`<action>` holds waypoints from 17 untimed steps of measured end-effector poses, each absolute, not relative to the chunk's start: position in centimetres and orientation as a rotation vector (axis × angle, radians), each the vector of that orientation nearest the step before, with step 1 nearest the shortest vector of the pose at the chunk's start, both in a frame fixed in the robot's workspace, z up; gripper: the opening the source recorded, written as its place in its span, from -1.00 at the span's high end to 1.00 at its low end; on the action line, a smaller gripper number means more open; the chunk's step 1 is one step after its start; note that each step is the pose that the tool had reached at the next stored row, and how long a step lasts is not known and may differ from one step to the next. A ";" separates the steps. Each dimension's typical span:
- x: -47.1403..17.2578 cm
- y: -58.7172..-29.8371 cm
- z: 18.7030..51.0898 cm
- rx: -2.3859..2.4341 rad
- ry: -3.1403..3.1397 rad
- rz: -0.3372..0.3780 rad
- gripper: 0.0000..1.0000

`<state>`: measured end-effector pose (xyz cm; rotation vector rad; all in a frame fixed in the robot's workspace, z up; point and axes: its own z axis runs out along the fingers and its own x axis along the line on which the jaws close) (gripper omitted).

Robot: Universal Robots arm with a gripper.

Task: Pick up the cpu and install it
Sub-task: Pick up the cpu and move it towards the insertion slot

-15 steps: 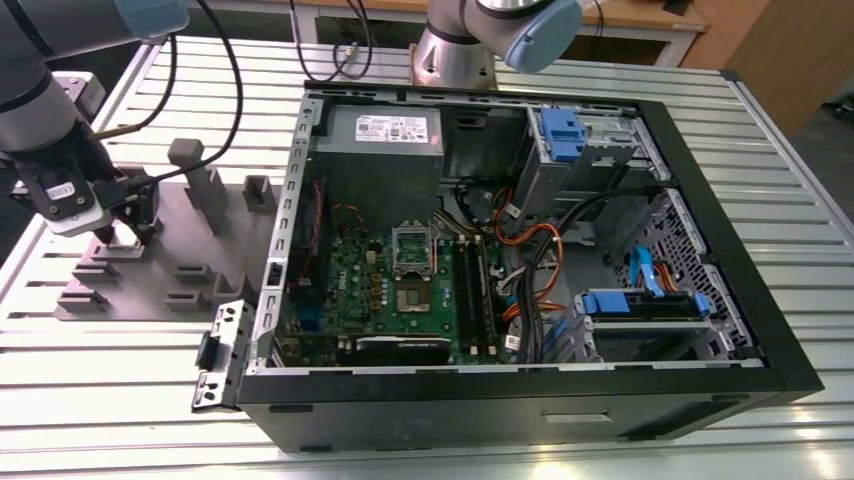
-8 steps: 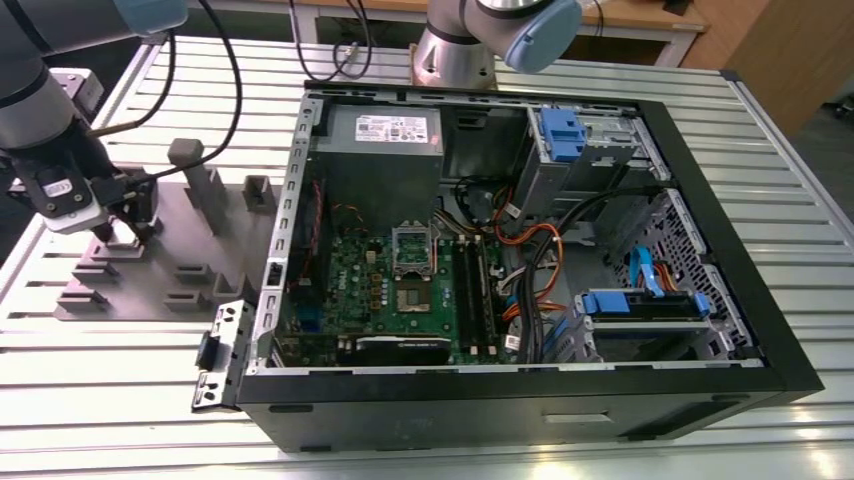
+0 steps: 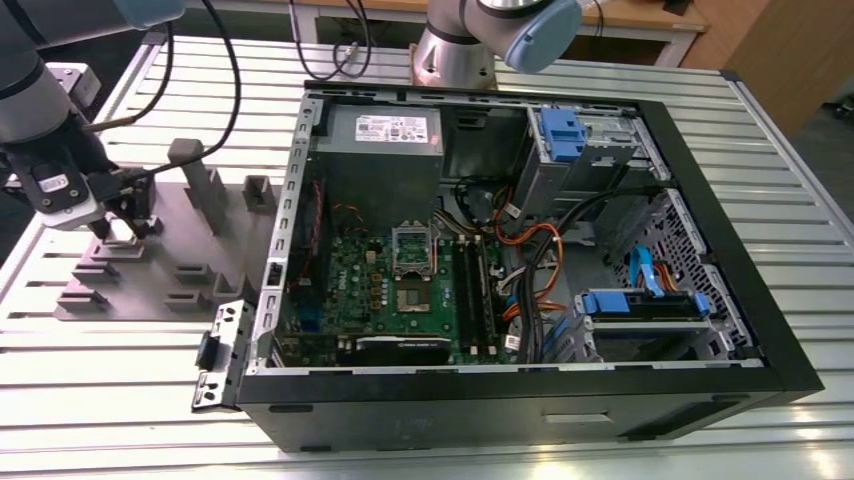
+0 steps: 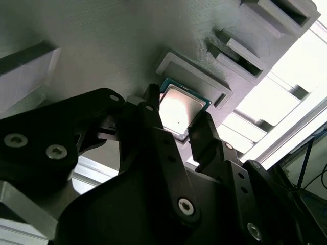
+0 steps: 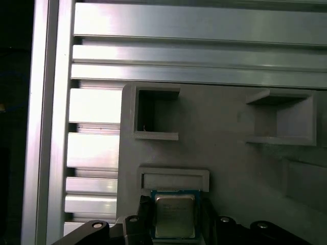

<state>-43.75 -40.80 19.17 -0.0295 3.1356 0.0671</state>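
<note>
At the exterior view's left, the gripper (image 3: 124, 222) hangs low over a grey fixture plate (image 3: 200, 262) that lies on the slatted metal surface (image 3: 801, 200). The plate's raised walls and pockets seem meant to keep small parts in known places, so the arm can come straight down on them. In the first wrist view the cpu (image 5: 174, 214) sits just beside one low three-sided wall of that plate, with the jaws set narrow against two of its opposite edges. We judge they are gripping it by the sides, which keeps the flat top untouched. We cannot tell whether it has cleared the plate.

The chip is a small flat square. Its top is bright brushed silver with faint print, and a thin green rim shows at the corners in the second wrist view.

Further right, the open computer case (image 3: 694, 200) lies on its side so the green board faces up. The silver socket frame (image 3: 414, 248) near its middle is well apart from the gripper.
</note>
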 end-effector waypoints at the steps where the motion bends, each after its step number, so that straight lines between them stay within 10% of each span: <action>1: -43.7 -40.8 19.2 -0.030 3.135 0.067 0.06; 17: -43.7 -40.8 19.7 -0.030 3.135 0.067 0.06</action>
